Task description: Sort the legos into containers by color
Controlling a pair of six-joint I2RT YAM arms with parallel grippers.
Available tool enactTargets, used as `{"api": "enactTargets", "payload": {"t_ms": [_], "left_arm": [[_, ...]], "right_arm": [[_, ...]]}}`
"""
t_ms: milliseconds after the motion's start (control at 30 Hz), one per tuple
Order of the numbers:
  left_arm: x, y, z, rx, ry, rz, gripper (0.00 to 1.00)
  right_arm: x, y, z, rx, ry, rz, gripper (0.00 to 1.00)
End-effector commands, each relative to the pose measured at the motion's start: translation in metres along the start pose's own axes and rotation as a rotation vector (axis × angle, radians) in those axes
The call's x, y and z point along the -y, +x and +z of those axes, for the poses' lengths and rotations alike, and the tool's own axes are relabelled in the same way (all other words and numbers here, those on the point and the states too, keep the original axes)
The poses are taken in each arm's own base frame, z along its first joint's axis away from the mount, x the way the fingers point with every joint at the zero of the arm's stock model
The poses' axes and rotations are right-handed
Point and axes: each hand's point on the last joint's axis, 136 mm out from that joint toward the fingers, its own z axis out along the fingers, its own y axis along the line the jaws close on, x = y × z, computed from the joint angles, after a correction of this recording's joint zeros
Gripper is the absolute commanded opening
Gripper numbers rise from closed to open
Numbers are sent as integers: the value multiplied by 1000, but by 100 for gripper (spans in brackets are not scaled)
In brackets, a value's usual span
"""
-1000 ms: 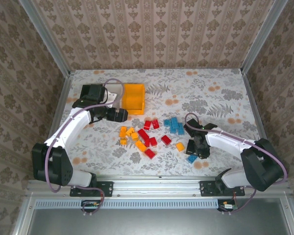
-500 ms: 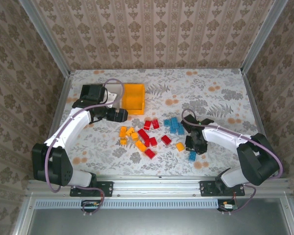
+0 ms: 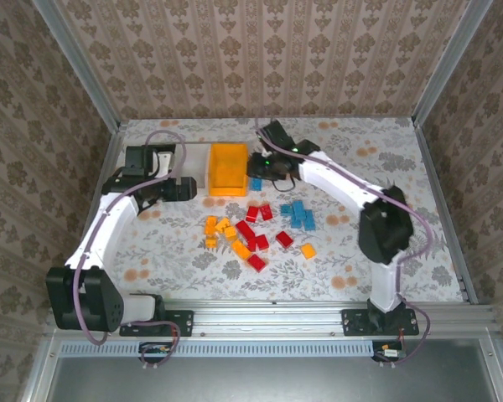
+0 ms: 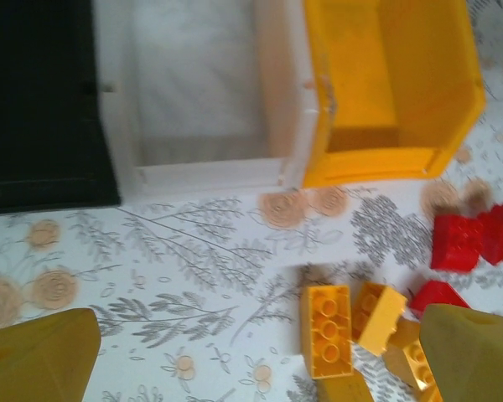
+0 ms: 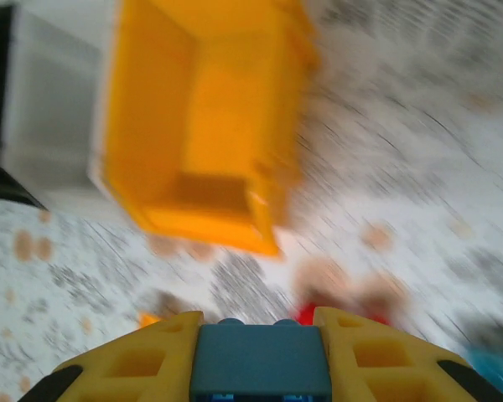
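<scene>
Three bins (image 4: 210, 174) abreast, right jaws pinching blue brick (image 5: 260, 360) near orange bin (image 3: 228, 172), left jaws spread

The bench (image 3: 360, 167) has a floral-patterned surface. Three bins stand on it in a row at the far left, walls touching: black bin (image 4: 33, 167), white bin (image 4: 210, 174), orange-yellow bin (image 3: 227, 189). Loose bricks lie near the bench centre, nearer than the bins: orange bricks (image 3: 222, 230) at left, red bricks (image 3: 253, 236) in the middle, blue bricks (image 3: 299, 215) at right. One single orange brick (image 3: 308, 250) lies apart, near the blue bricks.
</scene>
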Motion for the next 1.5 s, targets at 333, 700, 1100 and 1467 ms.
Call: {"api": "enactTargets", "payload": {"t_ms": [333, 700, 1100, 1467], "left_arm": [[-9, -3, 0, 18, 5, -70, 100], [-8, -3, 1, 15, 12, -75, 100], [-10, -1, 2, 10, 6, -76, 100], [-8, -1, 3, 8, 15, -78, 100]], "right_arm": [[-15, -36, 103, 39, 110, -222, 22], [69, -55, 95, 31, 410, -267, 22], [146, -69, 51, 51, 512, -168, 23], [220, -71, 7, 80, 526, 11, 55]]}}
